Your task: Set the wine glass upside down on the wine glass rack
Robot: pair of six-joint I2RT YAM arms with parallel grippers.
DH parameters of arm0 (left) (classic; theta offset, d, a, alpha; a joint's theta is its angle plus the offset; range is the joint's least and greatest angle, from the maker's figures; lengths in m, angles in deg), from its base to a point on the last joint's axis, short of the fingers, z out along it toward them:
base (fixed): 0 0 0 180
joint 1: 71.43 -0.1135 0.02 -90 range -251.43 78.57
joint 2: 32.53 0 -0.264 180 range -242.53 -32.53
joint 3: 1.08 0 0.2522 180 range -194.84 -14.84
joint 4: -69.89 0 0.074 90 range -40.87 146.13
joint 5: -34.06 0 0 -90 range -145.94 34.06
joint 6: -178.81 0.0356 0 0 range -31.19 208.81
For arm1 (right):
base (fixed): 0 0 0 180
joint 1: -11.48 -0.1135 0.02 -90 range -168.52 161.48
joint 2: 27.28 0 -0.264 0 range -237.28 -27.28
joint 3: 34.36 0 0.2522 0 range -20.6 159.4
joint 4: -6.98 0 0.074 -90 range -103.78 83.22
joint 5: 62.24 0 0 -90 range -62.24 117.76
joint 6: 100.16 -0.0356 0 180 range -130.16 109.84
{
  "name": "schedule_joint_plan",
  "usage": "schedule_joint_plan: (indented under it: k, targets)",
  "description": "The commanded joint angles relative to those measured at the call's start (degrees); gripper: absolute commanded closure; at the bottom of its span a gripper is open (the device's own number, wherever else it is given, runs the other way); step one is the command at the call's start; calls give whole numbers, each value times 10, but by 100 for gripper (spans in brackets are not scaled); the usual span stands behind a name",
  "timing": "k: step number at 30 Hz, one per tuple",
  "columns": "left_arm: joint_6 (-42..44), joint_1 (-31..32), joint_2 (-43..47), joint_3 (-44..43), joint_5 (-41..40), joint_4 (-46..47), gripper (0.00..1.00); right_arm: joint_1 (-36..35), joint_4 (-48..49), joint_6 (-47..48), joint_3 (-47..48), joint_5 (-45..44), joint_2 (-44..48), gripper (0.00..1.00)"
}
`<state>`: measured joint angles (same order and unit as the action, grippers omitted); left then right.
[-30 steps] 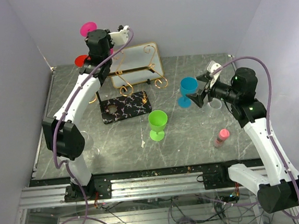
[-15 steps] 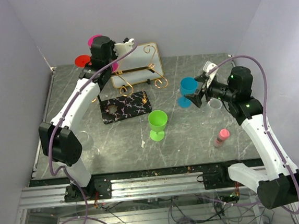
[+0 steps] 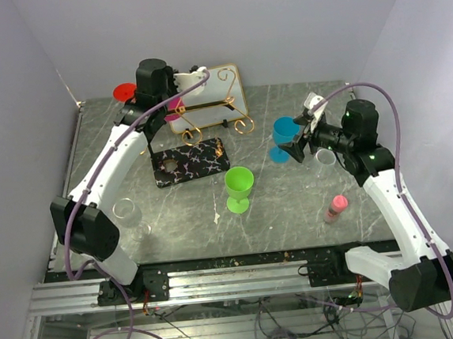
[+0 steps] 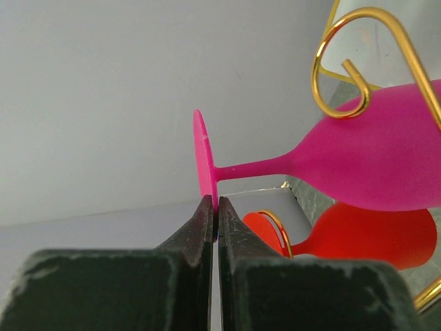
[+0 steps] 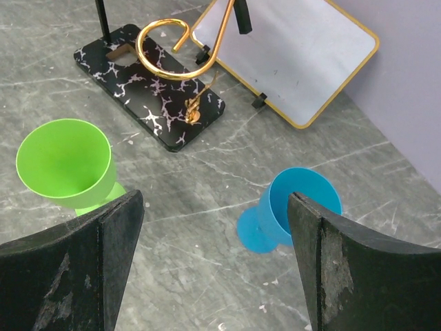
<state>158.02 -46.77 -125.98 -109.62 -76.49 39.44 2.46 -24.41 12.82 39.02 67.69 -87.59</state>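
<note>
At the counter's back edge, my left tool (image 4: 218, 201) is pinched fully shut on the foot rim of the pink wine glass (image 4: 372, 165), whose bowl sits right at a gold scroll of the wine glass rack (image 3: 190, 163). I judge this the hanging step: next I must feed the stem between the wires so the foot seats, bowl down. My right tool (image 5: 213, 207) gapes wide above the blue glass (image 5: 303, 207), holding nothing.
</note>
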Motion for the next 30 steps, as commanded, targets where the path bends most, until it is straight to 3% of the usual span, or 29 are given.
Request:
schedule_joint_plan:
  k: [1, 18, 30]
  targets:
    - [5, 6, 20, 11, 21, -8, 92, -1, -5, 4, 3, 2, -8, 15]
    - [24, 31, 52, 39, 85, -33, 93, 16, -1, 0, 1, 17, -29, 15]
    - [34, 65, 38, 25, 83, -28, 93, 37, 0, -8, 2, 41, -33, 15]
